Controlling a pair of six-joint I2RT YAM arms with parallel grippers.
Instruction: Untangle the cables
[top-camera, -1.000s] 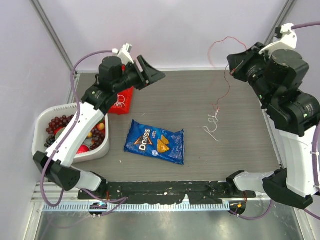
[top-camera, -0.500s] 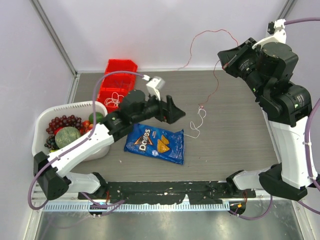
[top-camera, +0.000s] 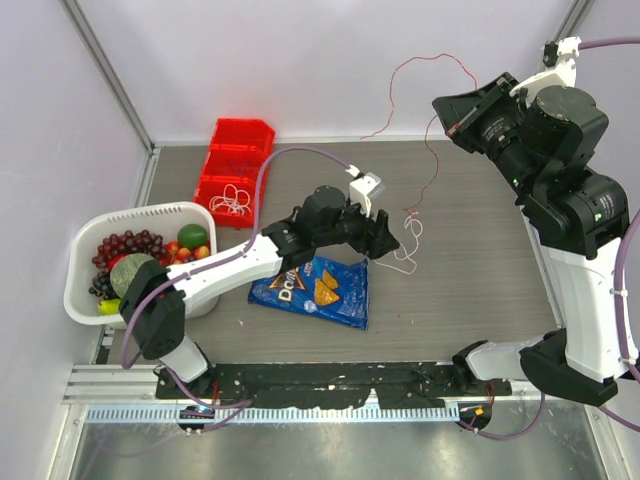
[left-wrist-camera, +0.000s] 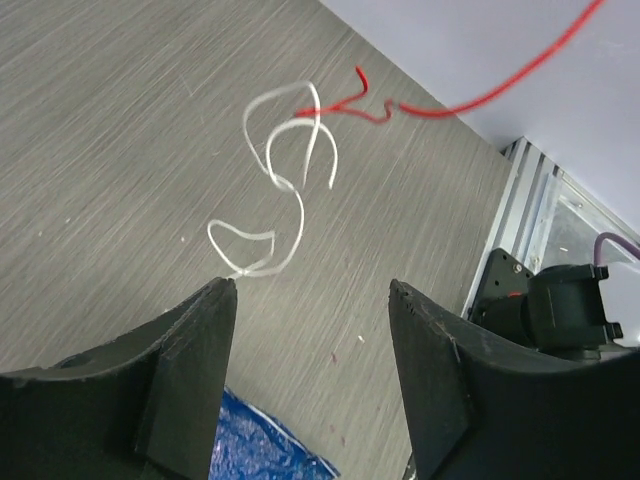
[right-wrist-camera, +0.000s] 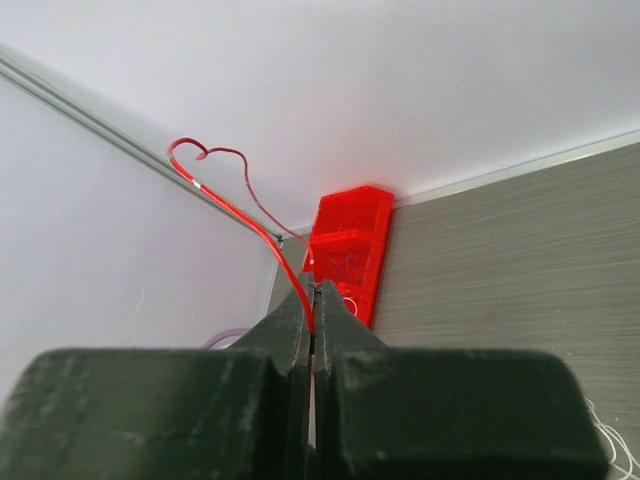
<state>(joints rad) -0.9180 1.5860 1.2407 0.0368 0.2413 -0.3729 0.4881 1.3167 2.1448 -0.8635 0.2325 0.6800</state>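
Note:
The red cable (top-camera: 428, 150) hangs from my right gripper (top-camera: 452, 128), which is raised at the back right and shut on it; in the right wrist view the red cable (right-wrist-camera: 236, 210) enters the closed right gripper (right-wrist-camera: 315, 292). Its lower end reaches the table and is hooked into the curled white cable (top-camera: 406, 243). My left gripper (top-camera: 386, 243) stands open just left of that white cable. In the left wrist view the white cable (left-wrist-camera: 302, 215) lies ahead of the open left gripper (left-wrist-camera: 312, 287), beyond the fingertips, with the red cable (left-wrist-camera: 455, 112) farther on.
A blue chip bag (top-camera: 318, 292) lies under the left arm, its corner (left-wrist-camera: 260, 445) below the left finger. A red bin (top-camera: 236, 165) with white cords (top-camera: 235, 203) sits at the back left. A white basket (top-camera: 80, 245) of fruit is at the left edge.
My left arm has swung from the red bin across the bag to the white cable, its jaws widening, then narrowing a little. The right gripper lifted the red cable slightly, dragging the white one.

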